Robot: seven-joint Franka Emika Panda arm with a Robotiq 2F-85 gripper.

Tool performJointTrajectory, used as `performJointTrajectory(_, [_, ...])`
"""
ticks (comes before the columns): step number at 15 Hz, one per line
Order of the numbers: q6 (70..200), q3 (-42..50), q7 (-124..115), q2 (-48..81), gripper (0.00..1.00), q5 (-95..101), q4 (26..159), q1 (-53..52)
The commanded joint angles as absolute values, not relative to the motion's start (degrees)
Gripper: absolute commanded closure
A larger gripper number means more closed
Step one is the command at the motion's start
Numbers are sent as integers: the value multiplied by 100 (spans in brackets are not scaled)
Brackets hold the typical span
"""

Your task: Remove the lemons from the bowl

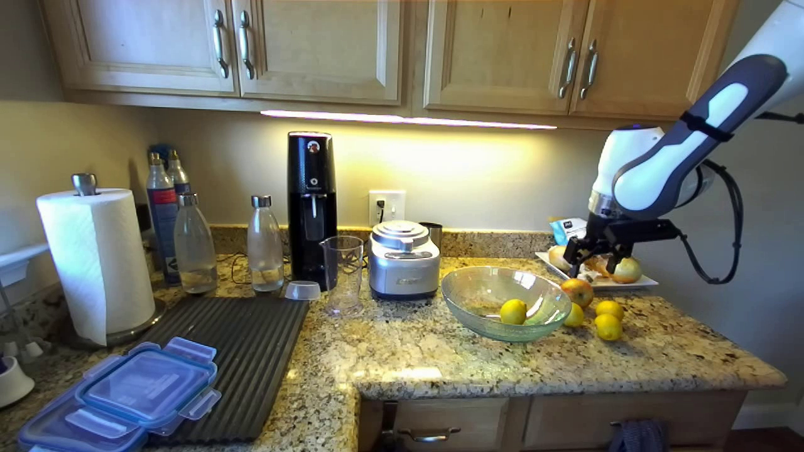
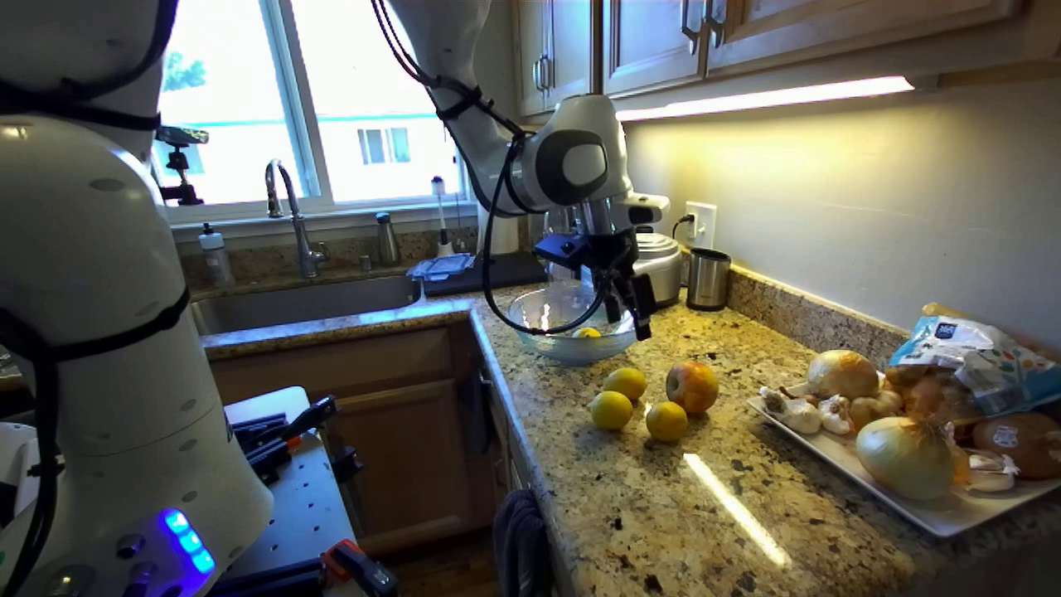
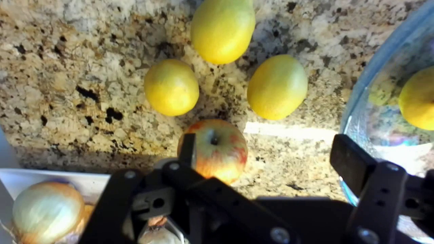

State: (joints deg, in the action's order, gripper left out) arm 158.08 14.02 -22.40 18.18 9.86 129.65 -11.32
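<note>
One yellow lemon [image 1: 514, 311] lies in the clear glass bowl [image 1: 466, 309]; it also shows in the wrist view [image 3: 419, 100]. Three lemons lie on the counter beside the bowl: one [image 2: 612, 410] near the counter's front edge, one [image 2: 625, 383] closest to the bowl, and one [image 2: 666, 421] farther from it. My gripper [image 3: 270, 157] is open and empty, above the counter. In the wrist view one finger overlaps an apple and the other overlaps the bowl's rim [image 3: 356, 98]. In an exterior view the gripper [image 2: 628, 322] partly hides the bowl.
A red-yellow apple [image 1: 578, 292] sits by the loose lemons. A white tray [image 2: 932, 524] with onions and garlic stands near the wall, with a blue-white bag [image 2: 970, 352] behind. A silver appliance [image 1: 405, 270] and a clear pitcher [image 1: 343, 276] stand past the bowl.
</note>
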Motion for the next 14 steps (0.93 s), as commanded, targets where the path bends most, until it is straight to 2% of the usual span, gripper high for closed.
performJointTrajectory(1, [15479, 1173, -2239, 1268, 0, 1273, 13065, -1128])
performJointTrajectory(14, [15069, -548, 675, 2511, 0, 996, 11567, -877])
